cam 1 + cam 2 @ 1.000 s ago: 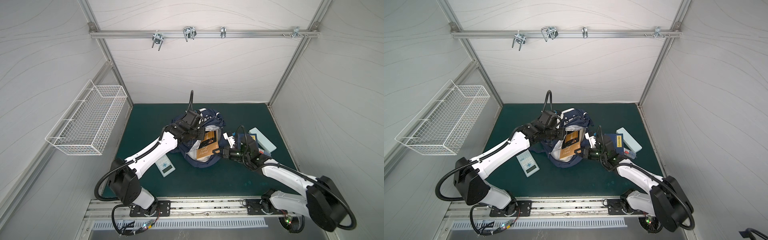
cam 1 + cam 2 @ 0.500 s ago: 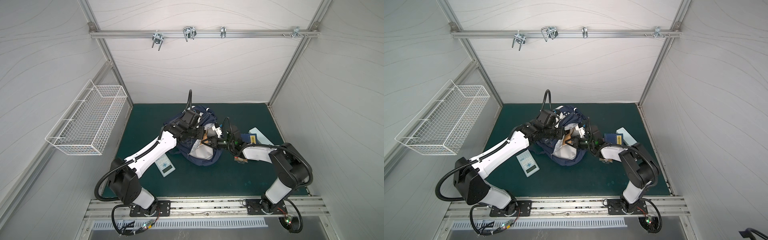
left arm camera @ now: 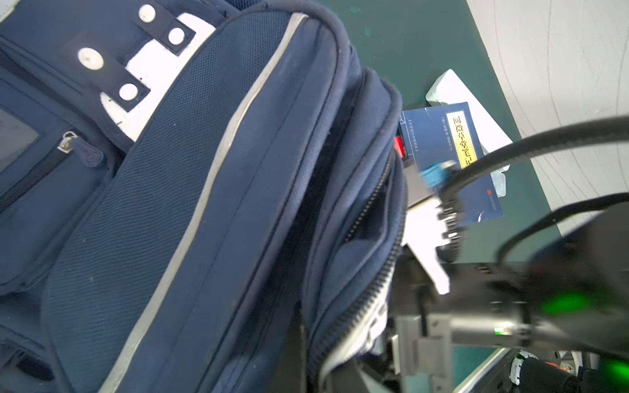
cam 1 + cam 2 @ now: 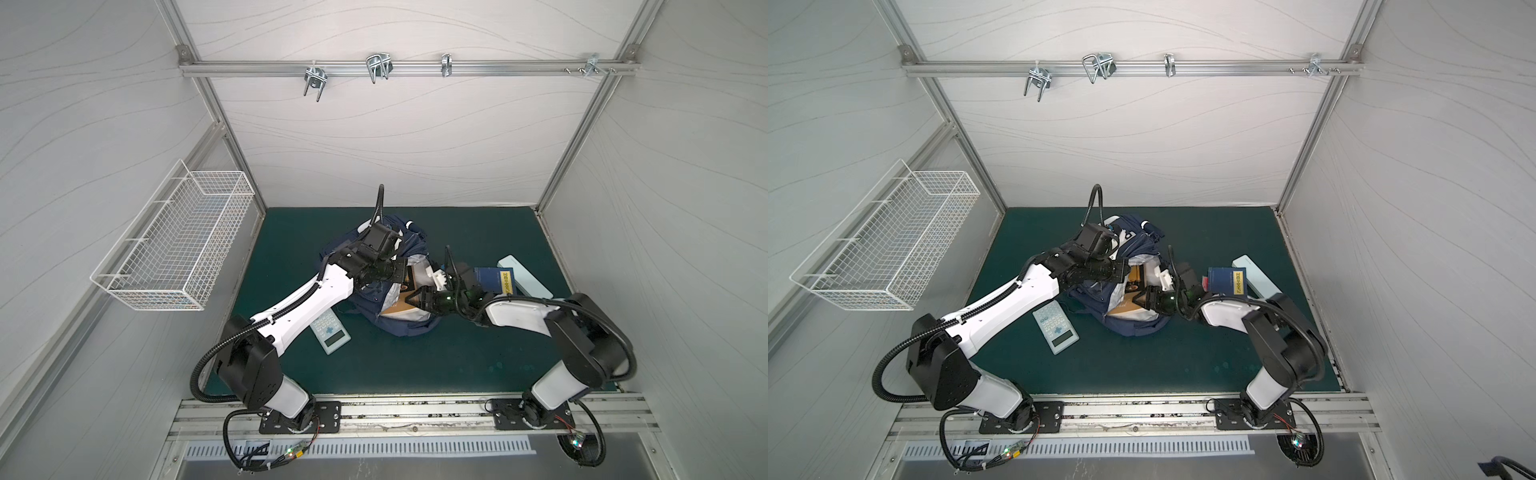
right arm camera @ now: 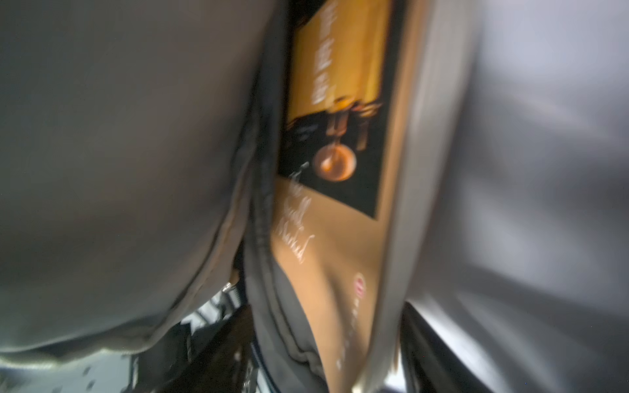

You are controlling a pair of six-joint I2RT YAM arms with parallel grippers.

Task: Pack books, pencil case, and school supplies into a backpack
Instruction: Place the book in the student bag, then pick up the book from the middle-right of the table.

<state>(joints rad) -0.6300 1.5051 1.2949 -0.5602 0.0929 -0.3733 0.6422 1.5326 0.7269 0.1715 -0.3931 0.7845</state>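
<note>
The large navy blue fabric backpack [image 4: 399, 328] lies on the green mat [image 4: 457, 365], its mouth open. The left gripper [image 4: 397, 270] is pinched tight on the rim of the backpack's opening. The right gripper [image 4: 411, 300] is at the backpack's mouth with its fingers spread wide. The brown-tan book with cream script [image 5: 326, 238] sits inside the backpack. The long pale blue pencil case [image 4: 528, 280] and the dark navy book with a yellow label [image 4: 494, 280] lie beside the backpack on the right arm's side. The pale calculator [image 4: 330, 332] lies beside it on the left arm's side.

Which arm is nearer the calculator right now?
Left. The left arm passes just beside the calculator; the right arm is on the far side of the backpack.
</note>
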